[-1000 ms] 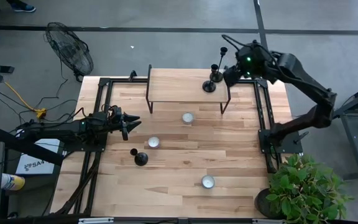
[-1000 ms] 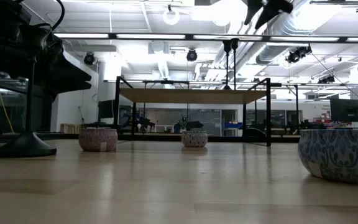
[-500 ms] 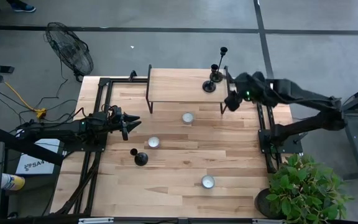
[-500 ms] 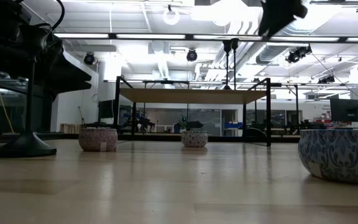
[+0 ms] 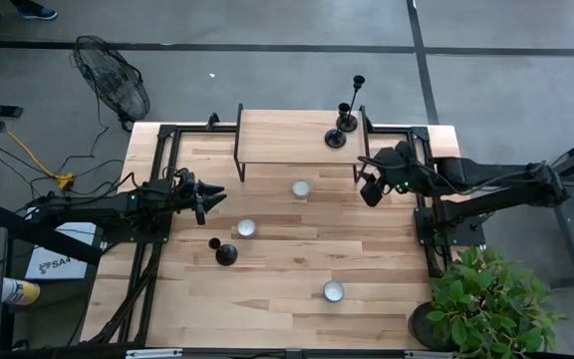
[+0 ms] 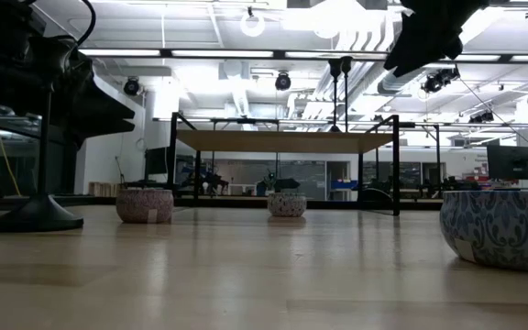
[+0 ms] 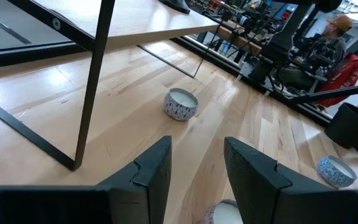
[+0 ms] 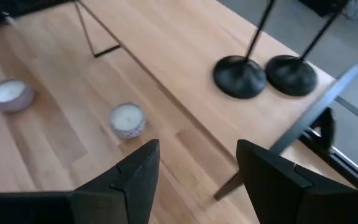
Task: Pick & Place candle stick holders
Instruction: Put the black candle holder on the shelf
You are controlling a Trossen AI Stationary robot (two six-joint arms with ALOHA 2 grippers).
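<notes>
The right gripper [image 5: 368, 189] hovers empty with fingers spread, beside the raised wooden shelf [image 5: 277, 135] on black metal legs. Two black metal candle stick holders [image 5: 343, 124] with round bases stand together on that shelf's right end; a third [image 5: 224, 253] rests on the table. The left gripper [image 5: 213, 198], fingers parted and empty, waits near a small patterned candle bowl [image 5: 246, 228].

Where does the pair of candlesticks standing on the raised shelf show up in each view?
High view: candlestick pair at the raised shelf's right end.
Low view: two thin stems above the shelf top, right of centre.
Left wrist view: only one base, cut off at the frame edge.
Right wrist view: both round bases side by side.
Shared landmark: the raised shelf.
</notes>
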